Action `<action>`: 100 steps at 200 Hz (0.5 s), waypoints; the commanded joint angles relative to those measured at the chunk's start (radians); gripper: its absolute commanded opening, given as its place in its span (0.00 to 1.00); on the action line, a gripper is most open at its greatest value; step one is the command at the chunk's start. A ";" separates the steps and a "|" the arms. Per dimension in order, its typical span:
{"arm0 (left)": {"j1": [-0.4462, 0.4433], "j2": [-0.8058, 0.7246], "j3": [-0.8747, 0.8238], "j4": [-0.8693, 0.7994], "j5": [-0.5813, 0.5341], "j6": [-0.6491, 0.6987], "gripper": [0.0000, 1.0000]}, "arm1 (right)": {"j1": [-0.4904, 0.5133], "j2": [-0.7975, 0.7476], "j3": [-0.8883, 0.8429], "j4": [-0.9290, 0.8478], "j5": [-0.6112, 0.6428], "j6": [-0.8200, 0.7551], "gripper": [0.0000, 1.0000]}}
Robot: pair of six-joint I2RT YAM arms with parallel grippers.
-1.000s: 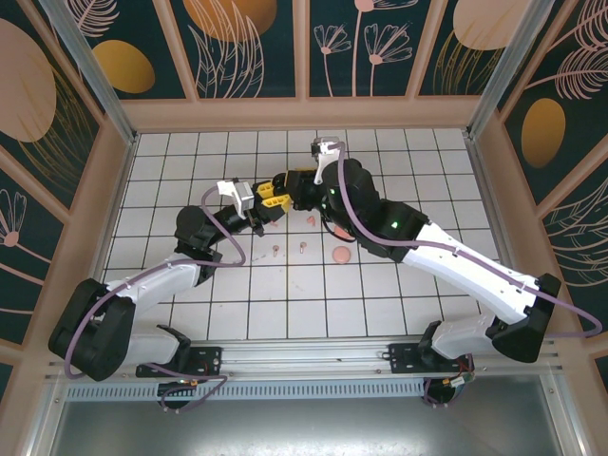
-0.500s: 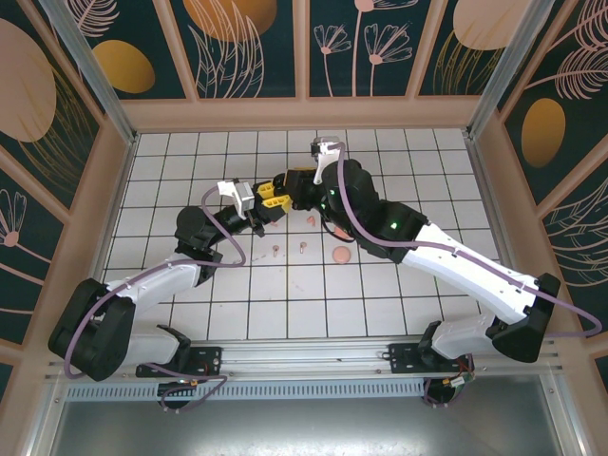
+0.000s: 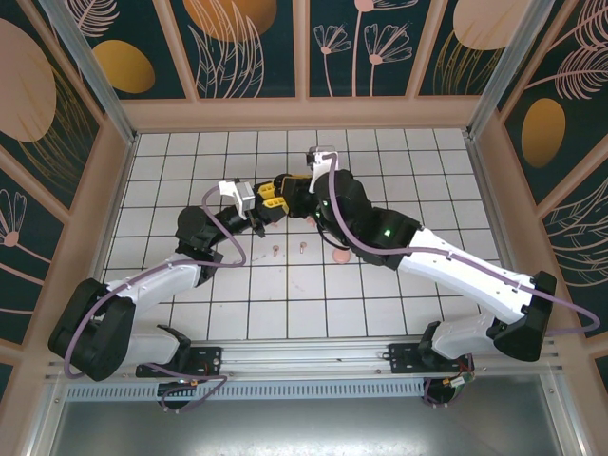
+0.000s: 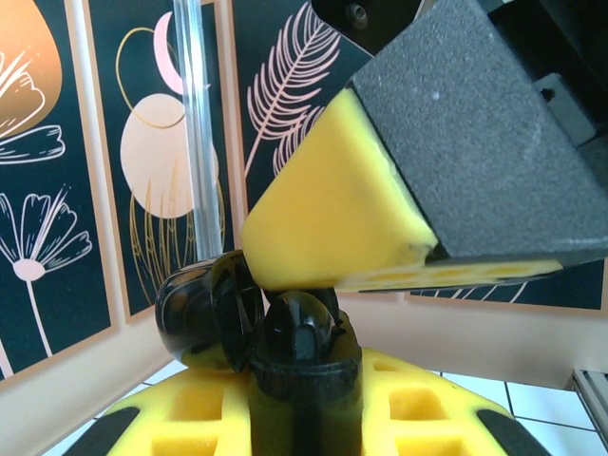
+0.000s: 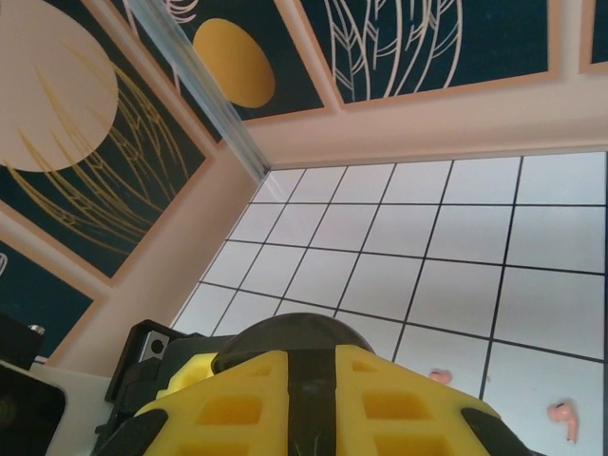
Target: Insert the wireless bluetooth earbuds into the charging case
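L end effector [image 4: 304, 380]: jaws closed on black case [image 4: 204, 309]; case clamped low betw. yellow fingers [image 4: 171, 432], held above desk [image 3: 380, 152].
R end effector [image 5: 302, 366]: jaws nearly together, narrow dark gap seen betw. them; whether a black bud is pinched there can't be told. Tip is set just over the case, touching or almost.
Case pose: held roughly upright; lid appears swung open to the left in L wrist view, well facing up twd the R tip.
Bud axis at tip: hidden, not readable.
Pink buds [image 3: 275, 251]: two lying on desk, near the end effectors on the arm-base side, apart from each other; stem direction too small to read.
Step (judged): a bud is being seated in the case.
To be done well: stem to be lined up w/ the well's axis before descent; approach slow & straight; case to be clamped firm, no twist; release only once bud is seated; lid not to be knocked.
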 commanded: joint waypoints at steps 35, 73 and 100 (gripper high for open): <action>-0.004 -0.010 0.032 0.065 -0.027 -0.014 0.00 | 0.049 0.050 0.021 -0.093 0.087 0.012 0.15; -0.004 -0.007 0.027 0.056 -0.032 -0.014 0.00 | 0.030 0.031 0.079 -0.110 0.097 0.018 0.39; -0.005 -0.003 0.018 0.054 -0.035 -0.012 0.00 | -0.007 -0.032 0.111 -0.086 0.043 0.016 0.59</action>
